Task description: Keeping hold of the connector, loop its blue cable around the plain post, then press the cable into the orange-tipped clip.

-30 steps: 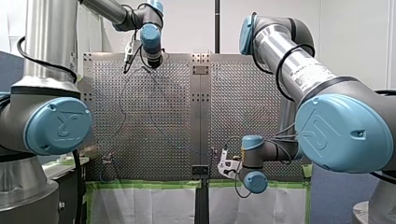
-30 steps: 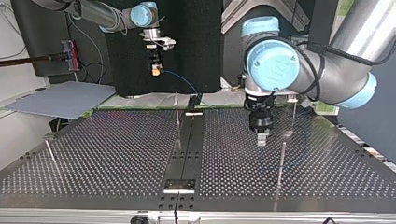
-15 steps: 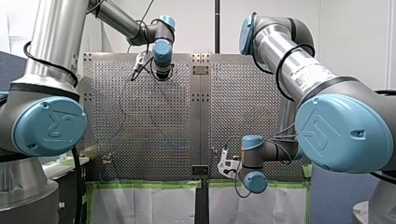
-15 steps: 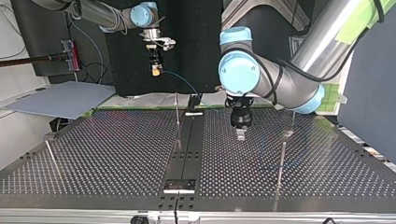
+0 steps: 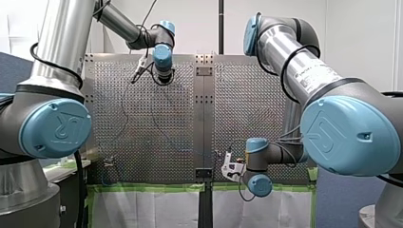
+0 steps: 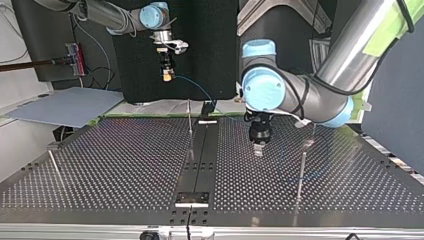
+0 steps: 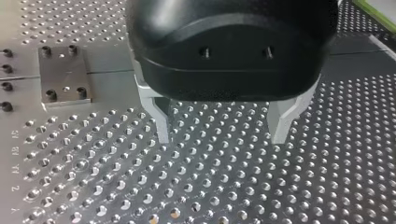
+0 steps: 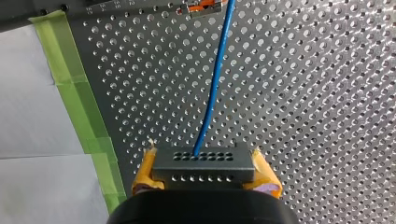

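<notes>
My right gripper (image 8: 202,157) is shut, its yellow pads clamped on a dark connector block (image 8: 203,173). The blue cable (image 8: 212,84) runs straight from the block over the perforated table to an orange-tipped clip (image 8: 201,6). In the top view this gripper (image 6: 167,75) hangs above the table's far edge, and the cable (image 6: 197,90) drops toward the middle. A thin plain post (image 6: 190,120) stands close by. My left gripper (image 7: 222,135) is open, its metal fingers (image 7: 160,122) just over the bare holes with nothing between them. It hovers (image 6: 258,150) to the post's right in the top view.
More thin posts stand at the top view's right (image 6: 301,175) and left (image 6: 55,167). A bolted metal plate (image 7: 64,74) lies beside my left gripper. Green tape (image 8: 74,84) lines the table edge, and a grey board (image 6: 65,107) lies beyond the far corner.
My left arm swung toward the table's middle, leftward in the top view, then dropped slightly. My right arm has stayed still with the connector.
</notes>
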Robot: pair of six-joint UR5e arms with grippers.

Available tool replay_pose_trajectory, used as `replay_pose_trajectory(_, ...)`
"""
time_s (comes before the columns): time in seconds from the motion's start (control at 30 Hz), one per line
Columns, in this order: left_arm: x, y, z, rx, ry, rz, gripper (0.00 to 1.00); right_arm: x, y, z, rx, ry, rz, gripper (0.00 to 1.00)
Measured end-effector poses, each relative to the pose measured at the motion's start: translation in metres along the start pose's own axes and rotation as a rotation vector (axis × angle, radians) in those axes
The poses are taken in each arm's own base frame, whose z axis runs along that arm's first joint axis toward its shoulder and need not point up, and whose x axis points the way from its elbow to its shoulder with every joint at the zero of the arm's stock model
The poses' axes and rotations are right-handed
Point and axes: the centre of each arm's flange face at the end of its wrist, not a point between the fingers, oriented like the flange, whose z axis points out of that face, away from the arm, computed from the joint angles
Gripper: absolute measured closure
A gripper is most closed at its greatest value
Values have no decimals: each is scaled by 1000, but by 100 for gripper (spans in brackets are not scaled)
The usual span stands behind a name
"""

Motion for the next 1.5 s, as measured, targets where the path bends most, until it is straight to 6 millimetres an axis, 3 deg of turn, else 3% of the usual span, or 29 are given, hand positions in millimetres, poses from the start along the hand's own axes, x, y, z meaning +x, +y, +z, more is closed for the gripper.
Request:
replay_pose_trajectory(0.13,1,2,3,8,-3,-7,0,0,0,0,1,0,0,100)
replay_pose_trajectory(0.37,6,23,23,-60,-3,-9,0,0,-2,0,7,0,0,100)
replay_pose_trajectory(0.77,29,0,59,-83,44,64,0,-1,-7,-1,17,-4,-3,100)
replay_pose_trajectory(0.97,32,4,73,-148,26,82,0,-1,-9,-1,21,-1,-2,100)
replay_pose_trajectory(1.5,20,6,81,-195,-23,137,0,-2,-13,-1,31,-1,-4,100)
